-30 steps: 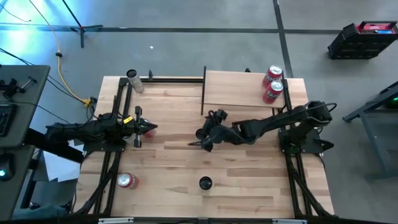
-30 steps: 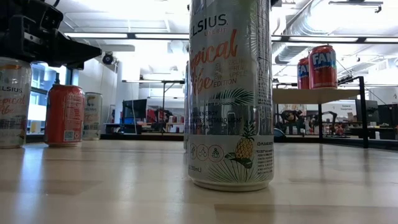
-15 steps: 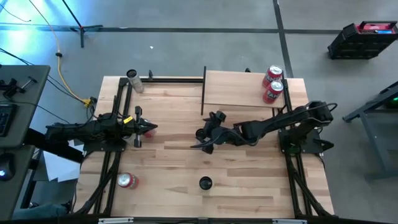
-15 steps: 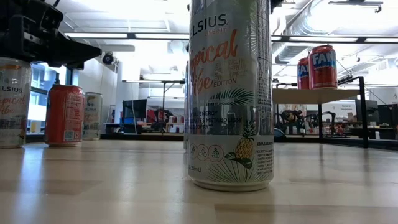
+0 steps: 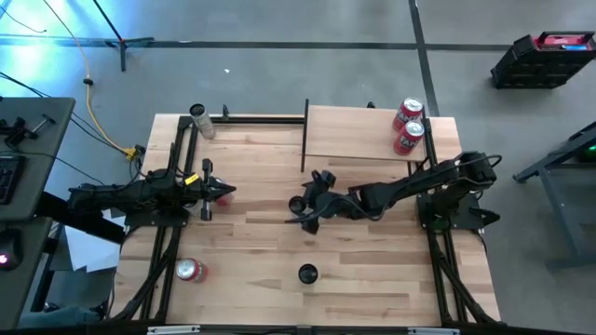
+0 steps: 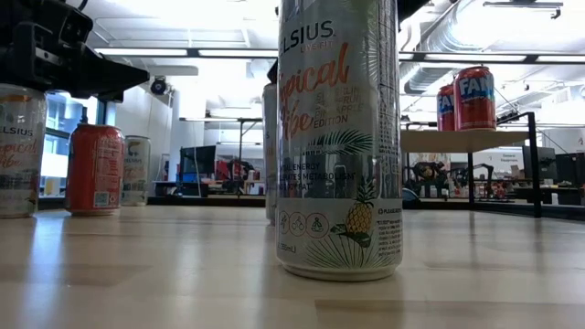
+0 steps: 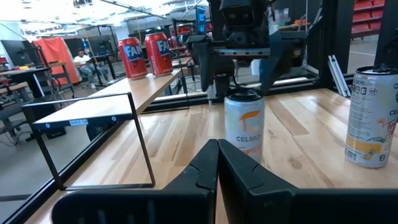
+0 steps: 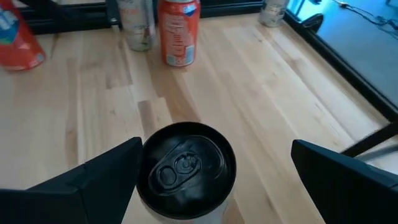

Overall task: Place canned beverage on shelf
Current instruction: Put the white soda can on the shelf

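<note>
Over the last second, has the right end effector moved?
Yes. In the high view, the right end effector has come down slightly and a little away from the shelf, open around a white can.

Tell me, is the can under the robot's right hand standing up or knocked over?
Standing upright. The white can rests on its base on the table, its black top facing up between the open right hand.

Robotics lab or workshop in an open industrial hall. Planked wooden worktop [image 5: 270, 242] inside a black metal frame [image 5: 177, 167] on bare grey concrete floor [image 5: 279, 74], cables [image 5: 93, 102] trailing across it. Exposed ceiling ducts [image 6: 439, 37], strip lights [image 6: 228, 53], more benches and equipment [image 6: 219, 169] behind.
</note>
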Robot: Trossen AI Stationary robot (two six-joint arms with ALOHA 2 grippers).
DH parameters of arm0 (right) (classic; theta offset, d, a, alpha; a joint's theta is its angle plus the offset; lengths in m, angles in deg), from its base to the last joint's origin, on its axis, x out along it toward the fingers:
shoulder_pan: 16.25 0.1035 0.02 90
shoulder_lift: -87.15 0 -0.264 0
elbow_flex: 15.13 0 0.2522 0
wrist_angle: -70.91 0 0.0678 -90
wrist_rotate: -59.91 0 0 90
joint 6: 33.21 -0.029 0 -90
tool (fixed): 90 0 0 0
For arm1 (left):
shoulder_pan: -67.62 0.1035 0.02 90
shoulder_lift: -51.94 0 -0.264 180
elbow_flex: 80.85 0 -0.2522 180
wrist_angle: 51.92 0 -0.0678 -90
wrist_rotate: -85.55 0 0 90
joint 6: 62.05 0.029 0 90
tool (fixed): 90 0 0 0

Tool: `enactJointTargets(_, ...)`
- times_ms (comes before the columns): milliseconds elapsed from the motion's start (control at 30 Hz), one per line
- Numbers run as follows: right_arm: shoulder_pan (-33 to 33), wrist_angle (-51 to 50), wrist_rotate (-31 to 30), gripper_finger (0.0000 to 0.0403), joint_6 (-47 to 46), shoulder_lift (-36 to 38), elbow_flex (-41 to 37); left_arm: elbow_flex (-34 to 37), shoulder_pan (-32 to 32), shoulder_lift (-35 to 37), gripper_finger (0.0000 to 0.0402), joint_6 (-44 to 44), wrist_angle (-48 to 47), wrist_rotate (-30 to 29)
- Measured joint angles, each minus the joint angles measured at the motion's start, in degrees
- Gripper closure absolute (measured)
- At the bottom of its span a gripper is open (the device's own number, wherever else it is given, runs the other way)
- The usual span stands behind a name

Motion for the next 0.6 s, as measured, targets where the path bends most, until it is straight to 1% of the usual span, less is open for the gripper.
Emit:
enactJointTargets(67, 0.01, 0.05, 0.90, 0.0004, 0.44, 0.27, 0.15, 0.00, 0.02, 0.00, 0.0398, 0.00, -0.06, 0.01)
enactJointTargets(300, -0.90, -2.45, 0.30, 0.0004, 3.13, 0.83, 2.44, 0.00, 0.02, 0.00, 0.0398, -0.01, -0.04, 0.01)
enactJointTargets(467, -1.57, -2.03, 4.64, 0.0004, 3.45, 0.92, 2.89, 0.01, 0.02, -0.01, 0.0398, -0.01, -0.03, 0.01)
enactJointTargets(600, -1.52, -2.49, 6.79, 0.0004, 2.49, 0.79, 2.91, 0.00, 0.00, 0.00, 0.0398, -0.02, -0.02, 0.01)
